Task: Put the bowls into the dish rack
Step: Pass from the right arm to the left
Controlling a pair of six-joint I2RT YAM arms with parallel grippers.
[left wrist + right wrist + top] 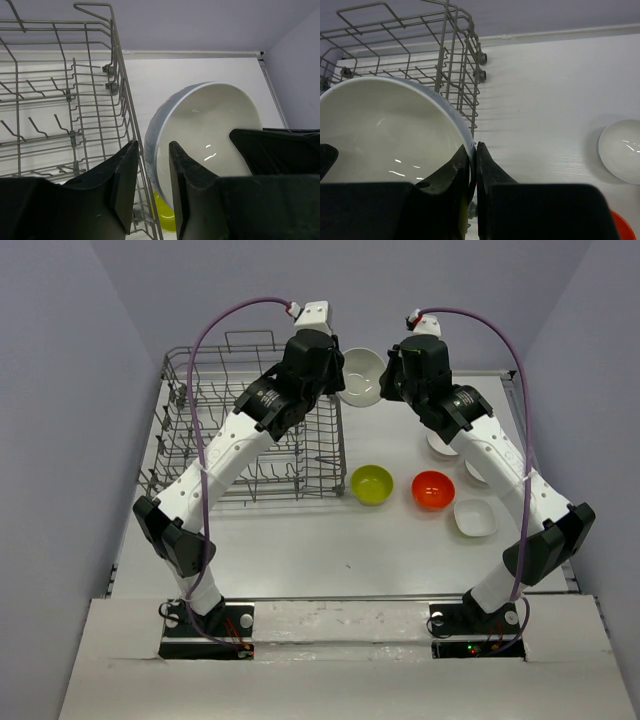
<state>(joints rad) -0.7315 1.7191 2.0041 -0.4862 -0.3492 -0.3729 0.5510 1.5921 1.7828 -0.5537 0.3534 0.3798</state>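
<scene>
Over the table, top view: dish rack (190, 410) sat at the far left of the white table (300, 550); white bowl (362, 375) hung just beside its far right corner, outside the wires, between the two wrists.
Loose bowls, top view: yellow-green bowl (371, 484) lay just right of the rack, with the red bowl (433, 489) beside it.
Left wrist view: left gripper (152, 149) stood partly open, its fingers straddling the tilted white bowl's rim; the rack's wire wall ran just to the left.
Right wrist view: right gripper (473, 152) was pinched tight on the same bowl's rim, with the rack beyond it.
</scene>
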